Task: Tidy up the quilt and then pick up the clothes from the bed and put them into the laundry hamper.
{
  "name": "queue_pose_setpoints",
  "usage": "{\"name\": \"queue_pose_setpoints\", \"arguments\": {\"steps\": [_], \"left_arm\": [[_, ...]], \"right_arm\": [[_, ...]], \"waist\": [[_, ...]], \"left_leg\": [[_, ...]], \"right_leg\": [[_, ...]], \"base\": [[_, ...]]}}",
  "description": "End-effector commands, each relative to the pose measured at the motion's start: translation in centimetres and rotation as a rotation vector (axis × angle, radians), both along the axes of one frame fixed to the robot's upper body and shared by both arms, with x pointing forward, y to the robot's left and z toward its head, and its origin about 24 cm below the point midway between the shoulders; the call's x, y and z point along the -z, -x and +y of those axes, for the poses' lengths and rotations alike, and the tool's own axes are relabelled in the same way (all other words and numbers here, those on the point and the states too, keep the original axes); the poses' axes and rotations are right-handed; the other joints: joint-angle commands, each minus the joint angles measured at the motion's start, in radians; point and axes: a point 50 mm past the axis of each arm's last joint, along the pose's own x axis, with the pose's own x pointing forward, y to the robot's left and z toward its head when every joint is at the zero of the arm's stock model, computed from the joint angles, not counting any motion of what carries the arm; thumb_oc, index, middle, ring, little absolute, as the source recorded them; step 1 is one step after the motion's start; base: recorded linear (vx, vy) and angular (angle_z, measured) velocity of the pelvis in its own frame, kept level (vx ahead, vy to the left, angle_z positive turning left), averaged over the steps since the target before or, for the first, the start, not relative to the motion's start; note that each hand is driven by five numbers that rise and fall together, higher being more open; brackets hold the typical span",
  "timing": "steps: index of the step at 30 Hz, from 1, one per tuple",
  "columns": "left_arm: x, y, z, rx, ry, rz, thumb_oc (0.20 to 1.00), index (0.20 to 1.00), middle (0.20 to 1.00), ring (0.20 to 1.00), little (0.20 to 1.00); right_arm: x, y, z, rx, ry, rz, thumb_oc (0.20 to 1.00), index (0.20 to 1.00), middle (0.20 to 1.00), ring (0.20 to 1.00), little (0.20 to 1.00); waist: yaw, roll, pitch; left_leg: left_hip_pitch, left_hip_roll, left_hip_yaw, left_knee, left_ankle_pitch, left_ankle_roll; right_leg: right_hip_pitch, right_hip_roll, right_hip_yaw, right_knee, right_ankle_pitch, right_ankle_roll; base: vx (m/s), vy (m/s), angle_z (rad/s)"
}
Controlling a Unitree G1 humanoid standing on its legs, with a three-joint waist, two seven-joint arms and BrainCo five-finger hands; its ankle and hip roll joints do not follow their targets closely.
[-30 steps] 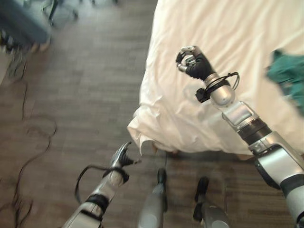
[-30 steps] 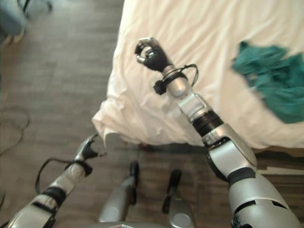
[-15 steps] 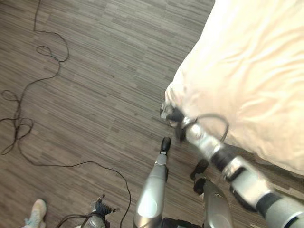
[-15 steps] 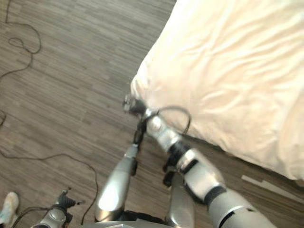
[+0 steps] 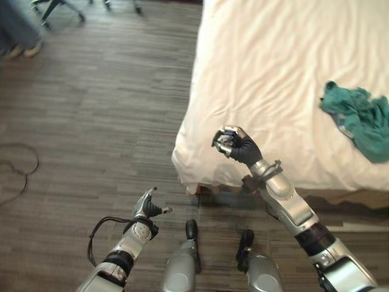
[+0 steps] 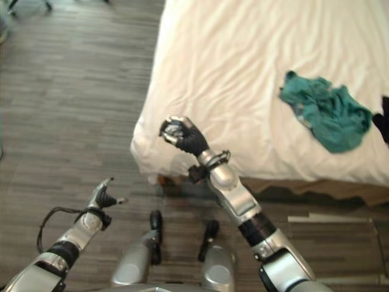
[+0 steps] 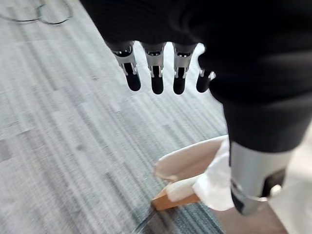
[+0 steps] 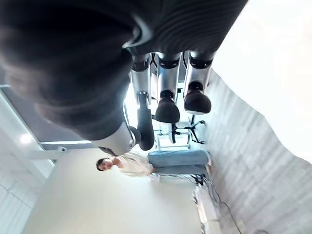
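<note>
The white quilt point(image 5: 285, 79) lies spread over the bed, its near left corner point(image 5: 188, 167) hanging down over the edge. A crumpled teal garment point(image 5: 358, 118) rests on the quilt at the right, also seen as the teal garment point(image 6: 325, 109). My right hand point(image 5: 234, 145) hovers just above the quilt near that corner, fingers curled into a fist with nothing in them; the right wrist view shows the curled fingers point(image 8: 168, 105) holding nothing. My left hand point(image 5: 146, 210) is low over the floor to the bed's left, fingers point(image 7: 156, 80) straight.
Dark wood floor point(image 5: 97, 121) stretches left of the bed. A person's legs and shoes point(image 5: 21, 36) and a chair base point(image 5: 61, 9) are at the far left. A wooden bed leg point(image 7: 173, 199) shows under the corner. Something dark point(image 6: 384, 125) lies at the bed's right edge.
The camera still looks down at the floor and the bed. My right hand, still curled, now sits nearer the quilt's near corner than a second ago. My left hand stays low.
</note>
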Motion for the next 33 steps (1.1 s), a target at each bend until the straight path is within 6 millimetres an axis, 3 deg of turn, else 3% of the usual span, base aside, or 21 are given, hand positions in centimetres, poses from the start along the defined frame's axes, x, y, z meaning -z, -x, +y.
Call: {"name": "queue_pose_setpoints", "arguments": {"steps": [1,2,7,8,11,12,13,14,15,17,18,19,22,24,25,26,28,29,30,31,33], "left_arm": [[-0.1,0.0,0.8,-0.011,-0.024,-0.007,1.000,1.000,1.000,1.000,1.000],[0.1,-0.2,-0.7,0.029,0.009,-0.010,1.000,1.000,1.000,1.000,1.000],[0.8,0.5,-1.8,-0.004,0.106,-0.008,1.000,1.000,1.000,1.000,1.000],[1.3,0.7,-2.5,0.003,0.141,0.018,1.000,1.000,1.000,1.000,1.000],[1.4,0.9,-3.2,0.025,0.166,0.023,1.000,1.000,1.000,1.000,1.000],[1.6,1.0,-3.5,0.031,0.171,0.033,1.000,1.000,1.000,1.000,1.000],[1.9,0.9,-3.9,0.030,0.175,0.053,1.000,1.000,1.000,1.000,1.000],[2.2,1.1,-3.7,0.022,0.165,0.071,1.000,1.000,1.000,1.000,1.000],[2.2,1.1,-3.7,0.022,0.165,0.071,1.000,1.000,1.000,1.000,1.000],[3.2,2.0,-3.1,-0.002,0.137,0.142,1.000,1.000,1.000,1.000,1.000],[3.6,2.3,-3.3,-0.003,0.145,0.165,1.000,1.000,1.000,1.000,1.000],[3.6,2.3,-3.3,-0.003,0.145,0.165,1.000,1.000,1.000,1.000,1.000],[4.7,3.8,-4.0,0.011,0.154,0.213,1.000,1.000,1.000,1.000,1.000],[5.7,6.1,-1.7,-0.075,0.136,0.280,1.000,1.000,1.000,1.000,1.000],[5.7,6.1,-1.7,-0.075,0.136,0.280,1.000,1.000,1.000,1.000,1.000],[6.0,7.4,-0.2,-0.136,0.140,0.294,1.000,1.000,1.000,1.000,1.000],[5.9,7.6,0.0,-0.144,0.145,0.285,1.000,1.000,1.000,1.000,1.000],[5.9,7.7,-0.1,-0.149,0.154,0.274,1.000,1.000,1.000,1.000,1.000],[5.6,7.2,-0.5,-0.155,0.161,0.233,1.000,1.000,1.000,1.000,1.000],[5.6,7.2,-0.5,-0.155,0.161,0.233,1.000,1.000,1.000,1.000,1.000],[5.8,7.1,-1.4,-0.151,0.189,0.220,1.000,1.000,1.000,1.000,1.000]], "right_arm": [[-1.0,-1.0,-0.7,0.057,-0.039,-0.026,0.200,0.200,0.200,0.200,0.200],[-0.5,-2.0,-1.8,0.158,-0.041,0.008,0.200,0.200,0.200,0.200,0.200],[-1.5,-3.7,-6.1,0.311,-0.114,0.029,0.200,0.200,0.200,0.200,0.200],[0.2,-3.7,-8.9,0.411,-0.143,0.096,0.200,0.200,0.200,0.200,0.200],[2.8,-3.0,-11.7,0.528,-0.152,0.173,0.200,0.200,0.200,0.200,0.200],[4.2,-2.4,-13.2,0.591,-0.154,0.218,0.200,0.200,0.200,0.200,0.200],[8.6,-0.8,-15.6,0.712,-0.159,0.372,0.200,0.200,0.200,0.200,0.200],[10.8,0.2,-16.7,0.768,-0.147,0.453,0.200,0.200,0.200,0.200,0.200],[10.8,0.2,-16.7,0.768,-0.147,0.453,0.200,0.200,0.200,0.200,0.200],[16.8,3.9,-18.8,0.885,-0.070,0.699,0.200,0.200,0.200,0.200,0.200],[18.9,5.3,-18.9,0.907,-0.044,0.795,1.000,1.000,1.000,1.000,1.000],[18.9,5.3,-18.9,0.907,-0.044,0.795,1.000,1.000,1.000,1.000,1.000],[24.9,10.5,-17.6,0.900,0.067,1.099,1.000,1.000,1.000,1.000,1.000],[26.8,13.4,-17.1,0.862,0.158,1.199,1.000,1.000,1.000,1.000,1.000],[26.8,13.4,-17.1,0.862,0.158,1.200,1.000,1.000,1.000,1.000,1.000],[27.7,15.0,-17.5,0.850,0.269,1.251,1.000,1.000,1.000,1.000,1.000],[27.9,15.2,-17.3,0.825,0.323,1.258,1.000,1.000,1.000,1.000,1.000],[27.9,15.1,-17.2,0.799,0.380,1.249,1.000,1.000,1.000,1.000,1.000],[28.0,14.9,-17.1,0.735,0.524,1.218,1.000,1.000,1.000,1.000,1.000],[28.0,14.9,-17.1,0.735,0.524,1.218,1.000,1.000,1.000,1.000,1.000],[28.0,14.3,-16.8,0.625,0.734,1.157,1.000,1.000,1.000,1.000,1.000]], "waist": [[0.008,-0.006,0.059],[0.016,0.002,0.078],[-0.001,0.035,0.104],[-0.027,0.042,0.110],[-0.055,0.043,0.111],[-0.074,0.036,0.110],[-0.109,0.033,0.097],[-0.127,0.032,0.086],[-0.127,0.032,0.086],[-0.179,0.051,0.043],[-0.183,0.061,0.031],[-0.183,0.061,0.032],[-0.176,0.076,-0.044],[-0.185,0.054,-0.091],[-0.184,0.055,-0.091],[-0.157,0.035,-0.109],[-0.129,0.025,-0.094],[-0.103,0.013,-0.082],[-0.043,-0.024,-0.059],[-0.043,-0.027,-0.060],[0.014,0.001,-0.060]], "left_leg": [[0.039,0.050,-0.023,0.090,-0.197,-0.047],[-0.025,0.036,-0.032,0.164,-0.229,-0.049],[-0.156,0.063,-0.001,0.269,-0.240,-0.058],[-0.161,0.078,0.011,0.293,-0.250,-0.062],[-0.146,0.084,0.026,0.306,-0.265,-0.066],[-0.142,0.082,0.043,0.302,-0.252,-0.057],[-0.099,0.079,0.061,0.282,-0.270,-0.054],[-0.067,0.073,0.073,0.265,-0.275,-0.054],[-0.067,0.072,0.073,0.264,-0.275,-0.054],[0.040,0.061,0.108,0.190,-0.280,-0.050],[0.109,0.055,0.130,0.147,-0.298,-0.054],[0.111,0.055,0.130,0.146,-0.298,-0.054],[0.203,0.062,0.210,0.101,-0.307,-0.029],[0.215,0.111,0.243,0.181,-0.329,-0.041],[0.215,0.113,0.244,0.182,-0.330,-0.042],[0.193,0.203,0.212,0.455,-0.196,-0.111],[0.162,0.220,0.144,0.571,-0.145,-0.129],[0.134,0.191,0.051,0.669,-0.127,-0.130],[0.000,0.013,-0.162,0.737,-0.171,-0.080],[-0.001,0.010,-0.162,0.734,-0.168,-0.079],[-0.015,-0.012,-0.308,0.467,-0.212,-0.075]], "right_leg": [[-0.085,-0.053,-0.028,0.059,0.004,0.076],[-0.074,-0.039,-0.050,0.009,-0.061,0.031],[-0.192,-0.026,-0.009,0.027,-0.070,0.001],[-0.204,-0.036,0.003,0.051,-0.084,0.002],[-0.200,-0.044,0.021,0.072,-0.093,0.007],[-0.199,-0.051,0.018,0.066,-0.077,-0.003],[-0.180,-0.058,0.031,0.075,-0.080,0.005],[-0.164,-0.063,0.036,0.074,-0.077,0.012],[-0.164,-0.063,0.036,0.074,-0.077,0.012],[-0.118,-0.071,0.019,0.080,-0.063,0.034],[-0.081,-0.086,-0.028,0.094,-0.066,0.056],[-0.080,-0.086,-0.028,0.094,-0.066,0.056],[-0.006,-0.114,-0.275,0.073,-0.032,0.034],[0.056,0.003,-0.203,-0.035,-0.093,-0.037],[0.057,0.005,-0.202,-0.037,-0.092,-0.037],[0.128,0.127,-0.115,-0.131,-0.151,-0.103],[0.163,0.178,-0.061,-0.166,-0.158,-0.136],[0.198,0.206,-0.019,-0.200,-0.164,-0.151],[0.226,0.211,0.119,-0.251,-0.128,-0.144],[0.224,0.208,0.119,-0.251,-0.127,-0.144],[0.265,0.219,0.255,-0.314,-0.126,-0.094]], "base": [[0.04,-0.093,-0.57],[0.06,-0.136,-0.20],[-0.02,-0.014,-0.28],[0.04,0.029,-0.37],[0.03,0.039,-0.08],[0.02,0.084,-0.23],[0.07,0.103,-0.24],[0.11,0.080,-0.13],[0.10,0.043,-0.21],[0.27,0.081,-0.26],[0.28,0.078,-0.23],[0.25,0.037,-0.49],[0.26,-0.116,-0.87],[0.27,-0.260,-1.68],[0.44,-0.291,-1.57],[0.42,-0.266,-0.99],[0.29,-0.205,-1.50],[0.14,0.059,-3.18],[0.14,0.077,-3.25],[0.26,0.244,-2.72],[0.42,0.269,-2.33]]}}
